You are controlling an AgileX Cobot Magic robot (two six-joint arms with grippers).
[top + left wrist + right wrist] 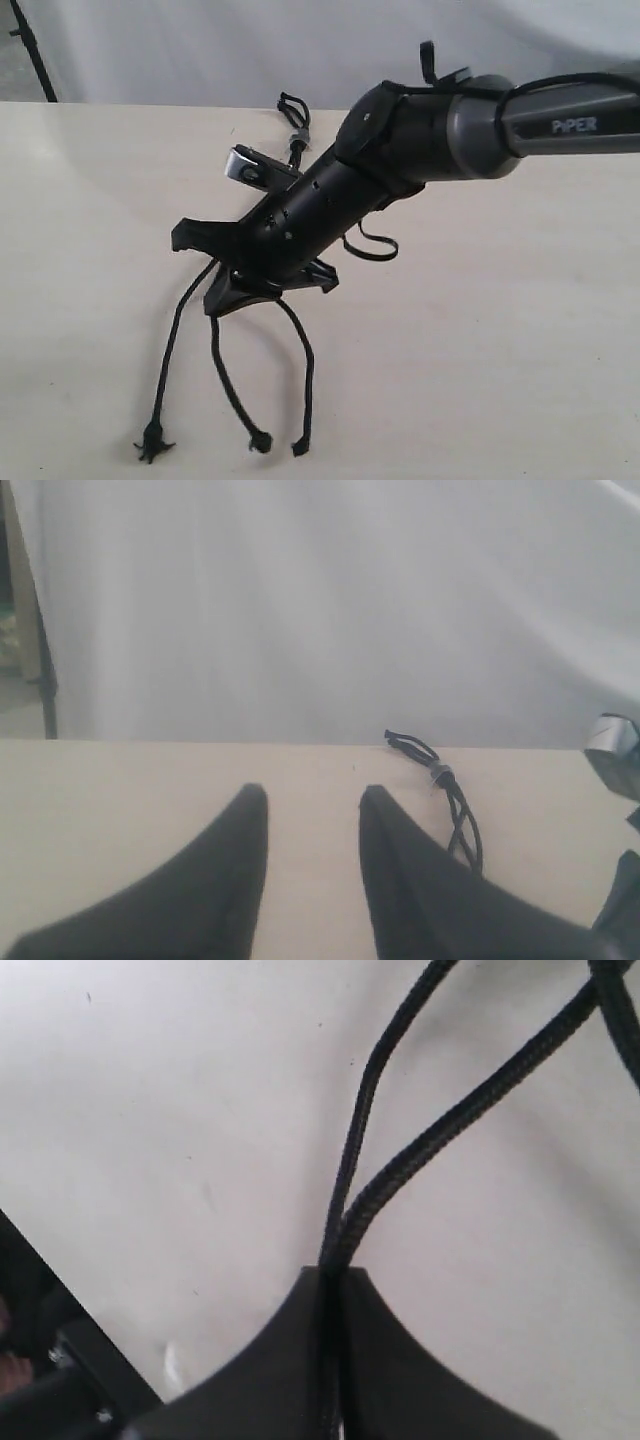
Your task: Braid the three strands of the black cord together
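Pale cream matte tabletop (pixel 500 350)
A thin matte black woven cord (pixel 297 140) lies on it, its three strands (pixel 224 375) fanning apart across the surface to small knotted tips.

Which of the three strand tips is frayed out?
The leftmost tip in the exterior view: it splays into a tuft, while the middle tip and the right tip end in small compact nubs.

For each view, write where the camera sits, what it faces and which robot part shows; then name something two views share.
Exterior: off the arms, above the table, looking down at the right arm over the strands.
Left wrist: low, facing the backdrop; open left gripper shows.
Right wrist: close to the table; right gripper pinches strands.
Shared: exterior and left wrist show the grey band.
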